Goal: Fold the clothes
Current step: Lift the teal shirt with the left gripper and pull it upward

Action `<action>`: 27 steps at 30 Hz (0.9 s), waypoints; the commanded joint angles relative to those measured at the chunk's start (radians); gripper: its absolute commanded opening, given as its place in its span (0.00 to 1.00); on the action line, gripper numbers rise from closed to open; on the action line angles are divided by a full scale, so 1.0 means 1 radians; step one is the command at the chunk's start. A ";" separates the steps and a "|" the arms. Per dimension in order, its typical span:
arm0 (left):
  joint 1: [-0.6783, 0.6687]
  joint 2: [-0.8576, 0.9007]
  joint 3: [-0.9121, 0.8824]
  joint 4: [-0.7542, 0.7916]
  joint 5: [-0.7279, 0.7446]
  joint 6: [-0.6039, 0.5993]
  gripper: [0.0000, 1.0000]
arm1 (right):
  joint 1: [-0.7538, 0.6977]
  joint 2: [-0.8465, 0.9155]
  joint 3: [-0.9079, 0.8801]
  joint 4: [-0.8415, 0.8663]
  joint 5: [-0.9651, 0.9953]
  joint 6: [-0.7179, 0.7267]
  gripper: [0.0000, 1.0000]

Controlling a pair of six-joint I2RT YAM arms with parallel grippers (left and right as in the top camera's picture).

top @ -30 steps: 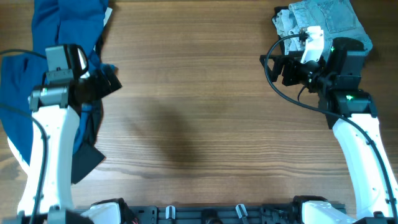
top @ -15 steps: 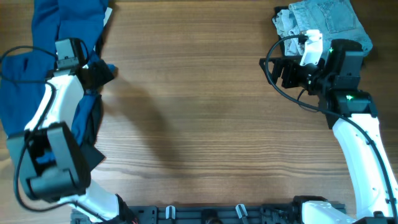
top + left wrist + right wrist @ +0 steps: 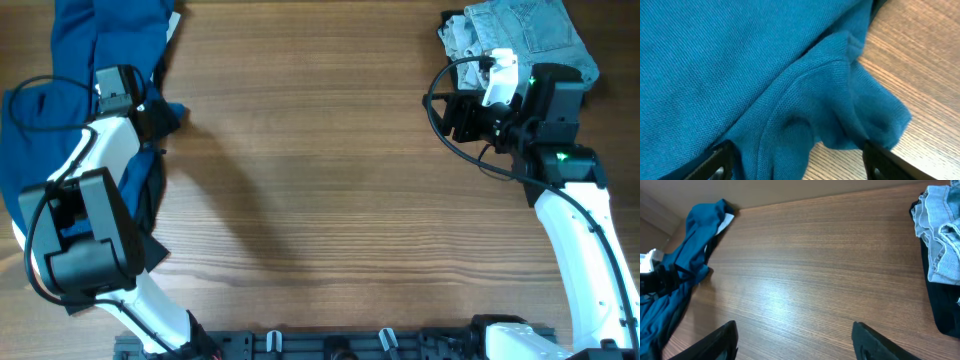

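Our left fingers (image 3: 720,161) stand wide apart, straddling a raised fold of the shirt (image 3: 750,70) without yet pinching it, so the left gripper (image 3: 797,162) is unclenched. Within the last second the left arm has doubled back at the elbow and brought its wrist down to the shirt's inner edge. We read that as the start of a grasp to pull the cloth out flat. The shirt lies bunched along the left side of the table (image 3: 320,190), nothing folded. Our right gripper (image 3: 795,342) hangs unmoved, spread and empty, beside the jeans (image 3: 530,30), well apart from the shirt.
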 commanded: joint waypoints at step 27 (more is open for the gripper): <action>0.003 -0.358 0.050 -0.102 0.204 0.008 0.04 | 0.005 0.011 0.022 0.022 -0.016 0.003 0.65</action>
